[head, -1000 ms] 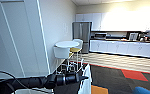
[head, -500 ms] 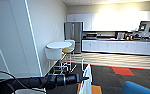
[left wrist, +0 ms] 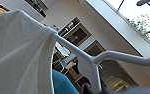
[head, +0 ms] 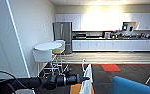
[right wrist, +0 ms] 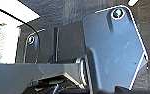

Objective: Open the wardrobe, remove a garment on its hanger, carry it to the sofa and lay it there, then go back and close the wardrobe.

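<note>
The left pincer [head: 84,78] is clenched on the white hanger [left wrist: 96,62] at one of its sloping shoulder arms, and the white T-shirt [head: 87,81] drapes straight down from it, just off the pincer's tip. The blue sofa [head: 133,86] lies near, beside the shirt.

Left arm [head: 41,81] outstretched, gripper [head: 84,79] closed

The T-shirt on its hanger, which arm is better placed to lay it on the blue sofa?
Left, probably. The left gripper reaches in from the left with the hanger and white T-shirt at its tip, and the blue sofa sits just beyond.
</note>
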Controlling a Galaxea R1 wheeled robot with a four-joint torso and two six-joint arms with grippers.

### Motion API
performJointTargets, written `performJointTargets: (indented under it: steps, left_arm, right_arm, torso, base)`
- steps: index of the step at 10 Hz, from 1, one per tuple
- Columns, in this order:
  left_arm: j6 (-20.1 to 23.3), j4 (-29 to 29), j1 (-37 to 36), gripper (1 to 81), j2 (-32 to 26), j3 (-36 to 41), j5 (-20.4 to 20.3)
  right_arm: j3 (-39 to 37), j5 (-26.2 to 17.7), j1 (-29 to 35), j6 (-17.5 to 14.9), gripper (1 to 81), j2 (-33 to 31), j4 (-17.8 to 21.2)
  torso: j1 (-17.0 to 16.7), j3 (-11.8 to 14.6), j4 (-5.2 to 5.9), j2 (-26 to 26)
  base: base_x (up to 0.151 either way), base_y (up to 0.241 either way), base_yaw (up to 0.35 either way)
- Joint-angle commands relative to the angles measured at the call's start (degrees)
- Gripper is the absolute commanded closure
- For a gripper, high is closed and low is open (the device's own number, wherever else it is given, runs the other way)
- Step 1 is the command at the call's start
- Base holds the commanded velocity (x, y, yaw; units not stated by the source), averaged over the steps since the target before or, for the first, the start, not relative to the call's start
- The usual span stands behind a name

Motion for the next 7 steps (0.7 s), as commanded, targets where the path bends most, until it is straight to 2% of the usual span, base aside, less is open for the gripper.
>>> performJointTargets:
  steps: [1,7]
  left_arm:
    - [0.8,1.8,-9.1,81.1,-0.3,2.1,-2.3]
    - [0.8,1.8,-9.1,81.1,-0.7,3.1,-1.0]
  right_arm:
    - [0.0,-2.1,2.6,-0.2,1.0,0.3,0.3]
    - [0.0,-2.3,2.8,-0.3,1.0,0.5,0.3]
  torso:
    - [0.0,0.0,0.00,0.0]
    - [0.0,0.0,0.00,0.0]
  base:
    - [0.000,0.000,-0.280]
    - [0.000,0.000,-0.280]
